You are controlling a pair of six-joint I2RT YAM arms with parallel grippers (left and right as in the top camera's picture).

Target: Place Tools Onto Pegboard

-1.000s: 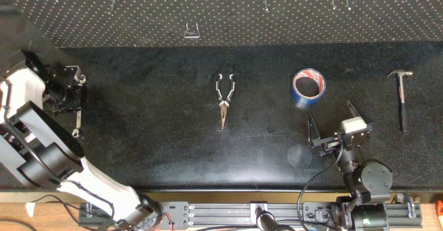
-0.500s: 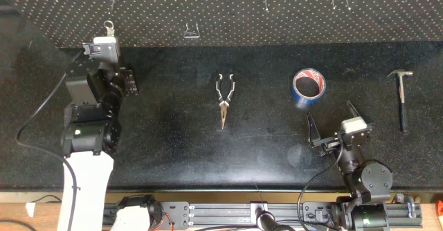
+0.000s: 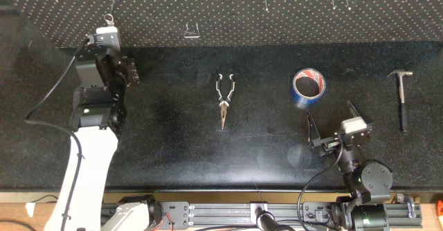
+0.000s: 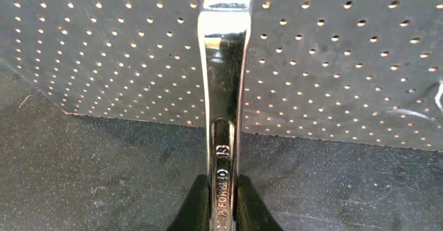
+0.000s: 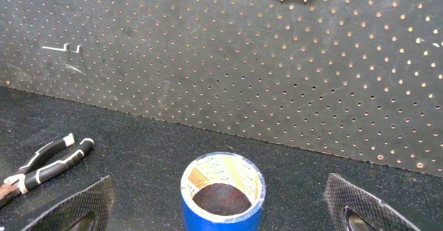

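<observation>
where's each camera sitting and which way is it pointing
Top view: fixed overhead, looking down on the table and pegboard; the left arm and right arm show.
Left wrist view: on the left wrist, facing the pegboard; the left end effector is shut on the wrench.
Right wrist view: on the right wrist, low over the table, facing the pegboard; the open right end effector frames the tape roll ahead.
Shared: top and right wrist views both show the tape roll and pliers.
</observation>
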